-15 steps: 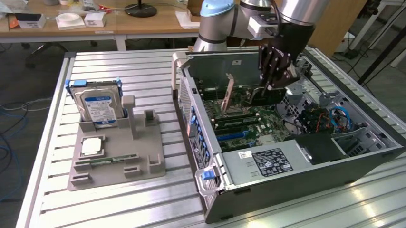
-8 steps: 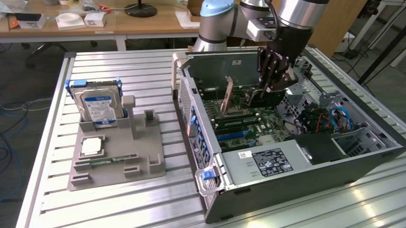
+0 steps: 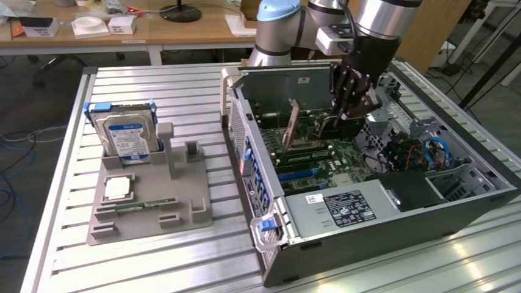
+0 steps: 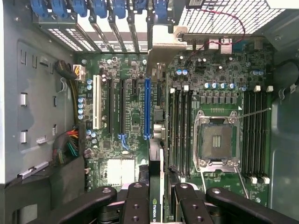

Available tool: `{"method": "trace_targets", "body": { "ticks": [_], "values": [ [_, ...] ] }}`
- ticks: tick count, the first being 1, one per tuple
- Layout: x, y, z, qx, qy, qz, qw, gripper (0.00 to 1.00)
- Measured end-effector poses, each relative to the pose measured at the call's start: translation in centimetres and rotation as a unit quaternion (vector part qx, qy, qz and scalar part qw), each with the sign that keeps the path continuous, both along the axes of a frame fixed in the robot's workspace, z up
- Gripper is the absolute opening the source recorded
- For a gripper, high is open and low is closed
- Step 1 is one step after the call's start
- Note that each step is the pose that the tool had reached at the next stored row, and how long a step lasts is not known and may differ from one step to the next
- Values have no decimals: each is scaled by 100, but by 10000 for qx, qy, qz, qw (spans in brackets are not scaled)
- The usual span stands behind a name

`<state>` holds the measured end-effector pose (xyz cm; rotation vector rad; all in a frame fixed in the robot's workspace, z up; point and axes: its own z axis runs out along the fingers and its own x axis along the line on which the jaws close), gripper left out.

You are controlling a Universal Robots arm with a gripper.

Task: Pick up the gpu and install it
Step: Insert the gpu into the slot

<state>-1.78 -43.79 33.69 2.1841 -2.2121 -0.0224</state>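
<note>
pick looked done: gripper was clamped on the gpu, one finger on each face, nvidia label showing between them. arm was reaching down into the open case, card held on edge over the motherboard. in the wrist view the gpu ran roughly parallel to the blue slot and just beside it, with its pale bracket up near the rear slot openings. couldn't tell if the card's lower edge was touching a slot or hanging above the board, since the card hid that edge. it read as not seated yet. so roughly: grasp and carry finished, alignment underway, and insertion and release left. outside the case, the holder on the table had the hard drive upright and the memory stick lying flat, both well apart from the gripper.
</note>
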Motion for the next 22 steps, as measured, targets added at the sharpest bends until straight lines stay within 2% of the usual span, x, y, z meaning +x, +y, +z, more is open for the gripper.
{"method": "trace_targets", "body": {
  "ticks": [3,14,22],
  "values": [
    [-3,-16,-54,1,-1,-2,10000,26],
    [-41,-163,-253,1,-1,-1,10000,26],
    [-248,-167,-397,0,-1,19,10000,26]
  ]
}}
